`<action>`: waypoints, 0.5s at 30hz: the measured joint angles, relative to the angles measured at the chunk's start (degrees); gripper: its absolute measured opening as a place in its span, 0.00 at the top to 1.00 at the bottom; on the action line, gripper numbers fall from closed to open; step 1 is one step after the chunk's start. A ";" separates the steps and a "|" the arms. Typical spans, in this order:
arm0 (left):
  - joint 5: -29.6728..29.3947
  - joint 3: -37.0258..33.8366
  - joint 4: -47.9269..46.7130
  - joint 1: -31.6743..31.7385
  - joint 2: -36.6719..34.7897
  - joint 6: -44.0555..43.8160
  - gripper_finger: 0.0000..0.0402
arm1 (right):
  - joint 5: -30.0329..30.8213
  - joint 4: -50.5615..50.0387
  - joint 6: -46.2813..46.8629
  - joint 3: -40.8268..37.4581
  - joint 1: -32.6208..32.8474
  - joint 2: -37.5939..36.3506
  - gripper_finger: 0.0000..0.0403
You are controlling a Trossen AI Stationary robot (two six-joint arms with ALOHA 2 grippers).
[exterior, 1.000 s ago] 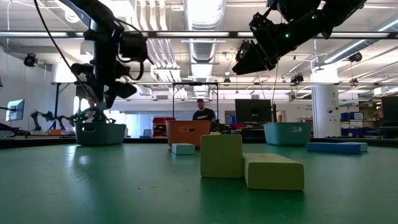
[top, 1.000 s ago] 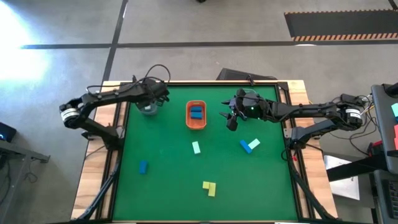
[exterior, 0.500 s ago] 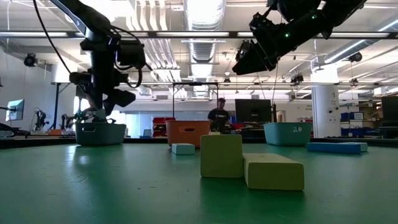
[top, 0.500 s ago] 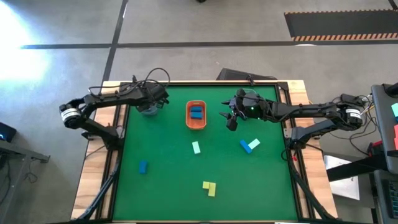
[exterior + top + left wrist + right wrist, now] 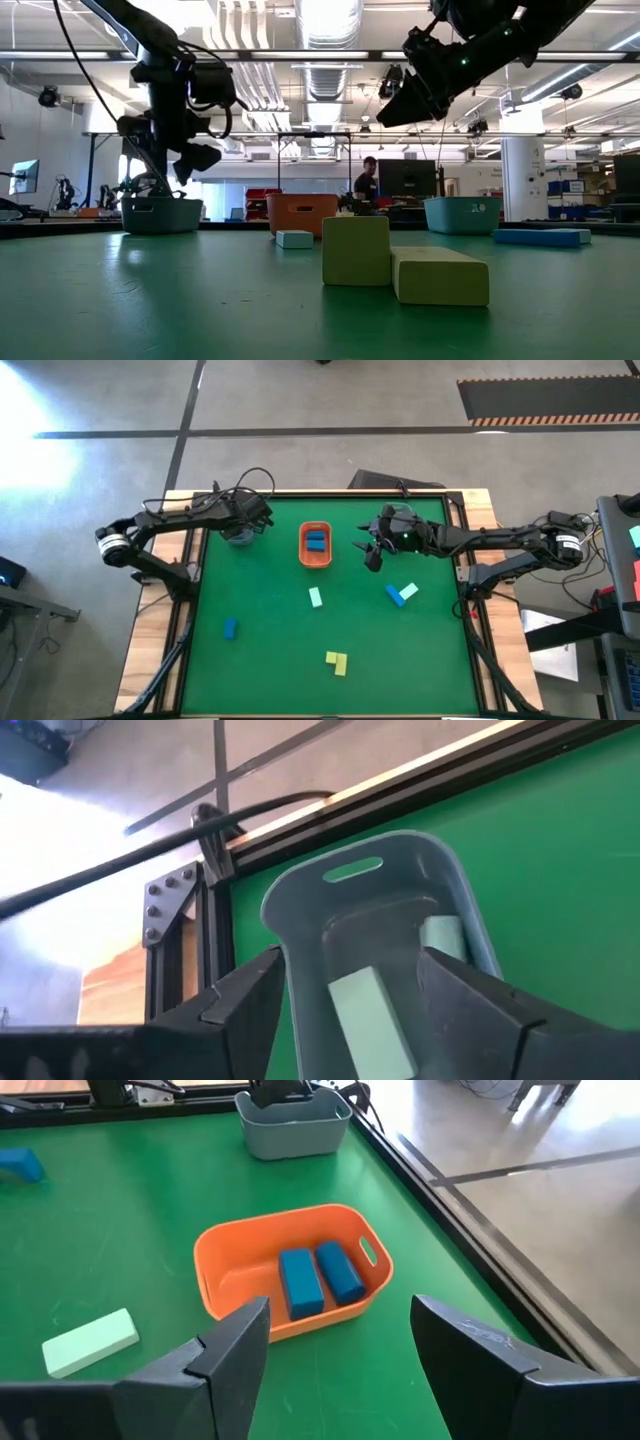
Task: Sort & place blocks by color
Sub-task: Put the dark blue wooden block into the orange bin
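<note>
Left hand [image 5: 345,1010] hovers spread over the grey tray [image 5: 300,900] holding two mint blocks [image 5: 365,1010]; right hand [image 5: 335,1345], spread and empty, hangs near the orange tray [image 5: 215,1255] holding two blue blocks [image 5: 300,1280]; others lie scattered on the green surface [image 5: 270,660]

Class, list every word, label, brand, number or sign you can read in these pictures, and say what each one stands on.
No text can be read with certainty.
Pale marks on the teal bin in the low view: too small to read.
Striped band on the dark floor mat in the high view: a pattern, no words.
The blocks, orange tray and grey tray: no markings visible.
</note>
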 joint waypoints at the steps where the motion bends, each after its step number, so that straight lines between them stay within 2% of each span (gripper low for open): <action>1: -0.04 0.00 0.32 -0.27 -0.05 0.80 0.47 | 0.00 -0.04 0.46 -0.17 0.01 0.00 0.42; 5: 0.17 0.41 0.31 -2.66 -1.14 2.14 0.47 | -0.02 -0.21 2.82 -0.80 0.02 0.00 0.42; 10: 0.30 1.87 0.47 -9.14 -4.87 5.00 0.47 | -0.34 -4.79 11.17 -0.84 0.58 0.00 0.42; 12: 0.33 2.26 1.50 -12.50 -7.07 6.27 0.47 | -2.52 -6.19 13.59 -0.80 1.54 0.00 0.42; 15: 0.36 1.83 6.53 -17.93 -10.58 9.13 0.47 | -9.18 -5.43 16.78 -0.76 3.88 -0.22 0.42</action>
